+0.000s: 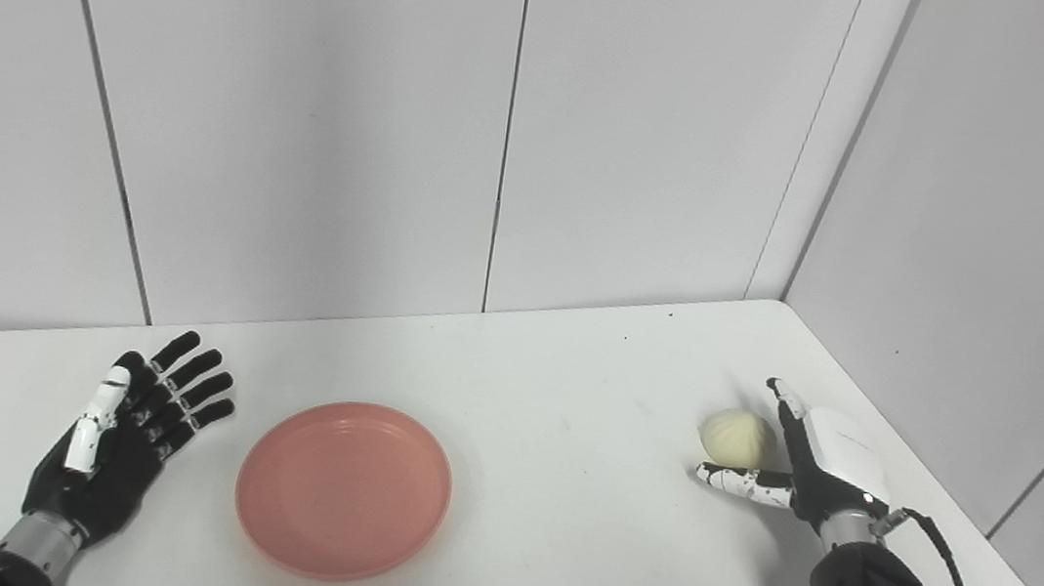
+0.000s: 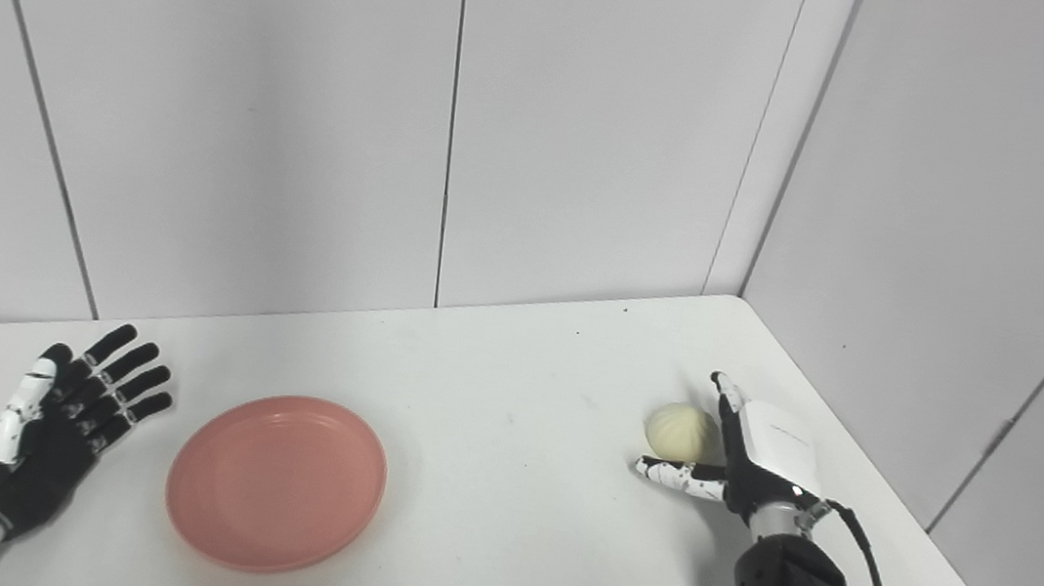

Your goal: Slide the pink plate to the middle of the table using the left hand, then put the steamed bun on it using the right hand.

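Observation:
The pink plate (image 1: 345, 486) lies on the white table, left of centre. My left hand (image 1: 128, 430) is open, palm up, fingers spread, just left of the plate and apart from it. The pale steamed bun (image 1: 737, 436) sits on the table at the right. My right hand (image 1: 807, 463) is open beside the bun, fingers standing along its right side and the thumb lying just in front of it. I cannot tell whether they touch it. The hand also shows in the right eye view (image 2: 750, 452).
The white table (image 1: 560, 474) meets grey wall panels at the back and on the right. Its right edge (image 1: 975, 541) runs close past my right arm. A black cable (image 1: 951, 578) trails from the right wrist.

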{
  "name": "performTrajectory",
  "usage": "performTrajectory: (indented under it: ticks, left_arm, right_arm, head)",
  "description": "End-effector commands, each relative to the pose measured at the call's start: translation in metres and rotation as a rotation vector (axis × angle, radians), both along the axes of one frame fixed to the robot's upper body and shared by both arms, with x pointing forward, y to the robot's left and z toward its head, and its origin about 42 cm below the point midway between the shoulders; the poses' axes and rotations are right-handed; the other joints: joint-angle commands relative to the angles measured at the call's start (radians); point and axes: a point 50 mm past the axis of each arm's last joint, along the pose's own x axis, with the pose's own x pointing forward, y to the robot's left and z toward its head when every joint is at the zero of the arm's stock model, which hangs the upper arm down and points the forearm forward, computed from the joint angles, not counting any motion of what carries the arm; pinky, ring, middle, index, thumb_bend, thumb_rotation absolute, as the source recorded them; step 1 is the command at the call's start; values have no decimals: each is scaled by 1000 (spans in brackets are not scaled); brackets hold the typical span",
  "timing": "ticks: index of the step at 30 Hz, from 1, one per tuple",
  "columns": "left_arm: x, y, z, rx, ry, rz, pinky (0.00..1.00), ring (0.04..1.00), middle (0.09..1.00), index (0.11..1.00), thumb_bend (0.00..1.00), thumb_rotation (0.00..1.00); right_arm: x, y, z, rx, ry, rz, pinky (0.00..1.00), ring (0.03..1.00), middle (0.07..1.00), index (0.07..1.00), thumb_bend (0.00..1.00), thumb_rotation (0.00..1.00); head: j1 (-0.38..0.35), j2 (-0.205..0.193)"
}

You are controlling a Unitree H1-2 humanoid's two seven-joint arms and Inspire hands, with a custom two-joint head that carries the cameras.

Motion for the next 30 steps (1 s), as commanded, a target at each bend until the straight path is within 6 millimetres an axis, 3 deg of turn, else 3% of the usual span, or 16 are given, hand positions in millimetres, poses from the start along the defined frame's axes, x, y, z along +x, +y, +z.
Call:
performTrajectory:
  ticks: [1,21,30]
  left_arm:
    - [-76,29,-100,2,330,57,808,843,871,878,502,869]
    - [-78,34,-97,11,323,60,808,842,873,880,505,880]
    - [-78,35,-95,9,324,62,808,843,872,879,507,876]
  right_arm:
    - [17,-5,37,-45,-120,9,703,847,922,933,988,600]
    - [40,-6,26,9,-108,3,695,853,920,928,1000,623]
    - [43,-9,26,14,-122,20,684,815,881,889,968,529]
  head:
    - [1,2]
    - [-4,25]
    - [-7,31]
